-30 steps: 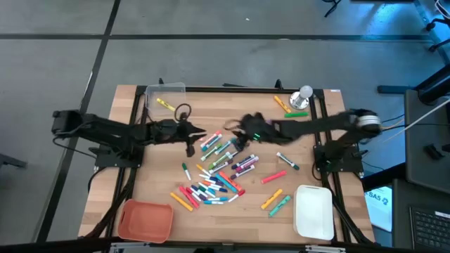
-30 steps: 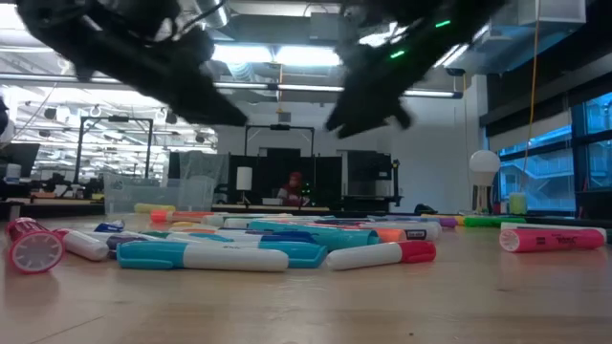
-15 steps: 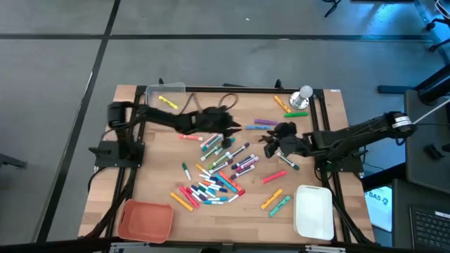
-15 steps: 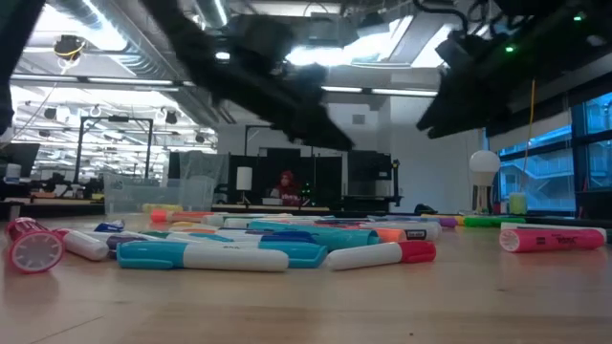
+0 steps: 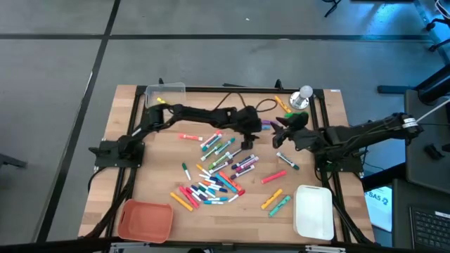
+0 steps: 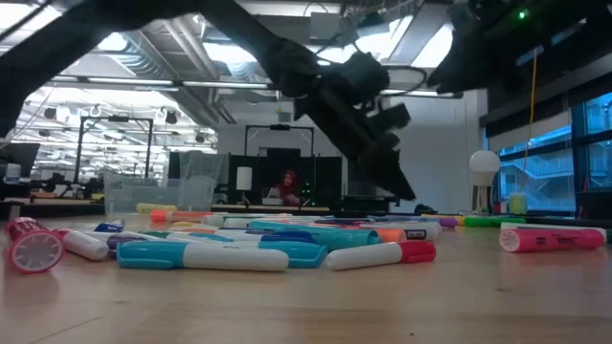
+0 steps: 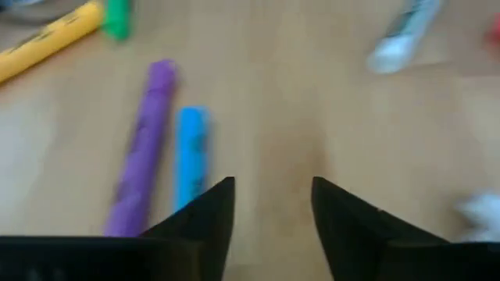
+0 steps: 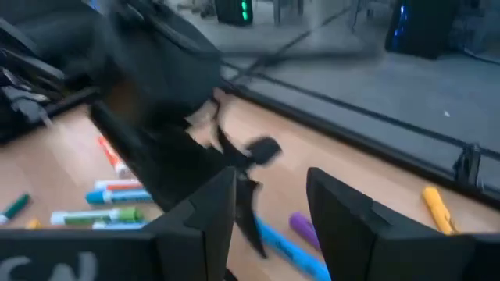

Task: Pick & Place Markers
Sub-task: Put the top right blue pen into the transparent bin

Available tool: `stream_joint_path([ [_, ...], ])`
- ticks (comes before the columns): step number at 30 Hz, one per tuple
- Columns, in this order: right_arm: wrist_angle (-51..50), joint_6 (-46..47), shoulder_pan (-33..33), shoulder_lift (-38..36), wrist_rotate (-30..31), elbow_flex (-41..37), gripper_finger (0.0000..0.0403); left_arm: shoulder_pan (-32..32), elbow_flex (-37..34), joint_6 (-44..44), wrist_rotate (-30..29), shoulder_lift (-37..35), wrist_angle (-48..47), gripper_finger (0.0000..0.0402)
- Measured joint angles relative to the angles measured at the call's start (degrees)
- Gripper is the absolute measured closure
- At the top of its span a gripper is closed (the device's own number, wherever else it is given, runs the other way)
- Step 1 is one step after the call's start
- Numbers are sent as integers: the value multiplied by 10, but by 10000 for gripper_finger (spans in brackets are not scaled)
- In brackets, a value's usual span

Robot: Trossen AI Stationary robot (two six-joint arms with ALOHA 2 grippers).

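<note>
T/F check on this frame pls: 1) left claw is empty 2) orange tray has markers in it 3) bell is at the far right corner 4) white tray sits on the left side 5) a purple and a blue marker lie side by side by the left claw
1) True: the left claw stands open over bare wood.
2) False: the orange tray shows nothing in it.
3) True: the bell is there.
4) False: the white tray is near right.
5) True: purple marker beside blue marker.

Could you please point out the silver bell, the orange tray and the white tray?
Silver bell (image 5: 305,92), high view, its round top.
Orange tray (image 5: 145,221), high view, its bare floor.
White tray (image 5: 313,211), high view, its bare middle.
</note>
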Motion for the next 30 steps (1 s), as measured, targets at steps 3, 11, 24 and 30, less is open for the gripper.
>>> stream_joint_path([
  [3, 20, -22, 0, -1, 0, 0, 244, 7, 22, 0, -34, 19, -18, 203],
  [11, 32, -55, -1, -1, 21, 1, 244, 22, 22, -12, -45, 34, -24, 215],
  [24, 105, -144, -24, 0, 28, 1, 244, 25, 23, 14, -40, 47, -32, 341],
  [30, 117, -171, -40, 0, 26, 1, 244, 25, 21, 35, -84, -34, -264, 342],
])
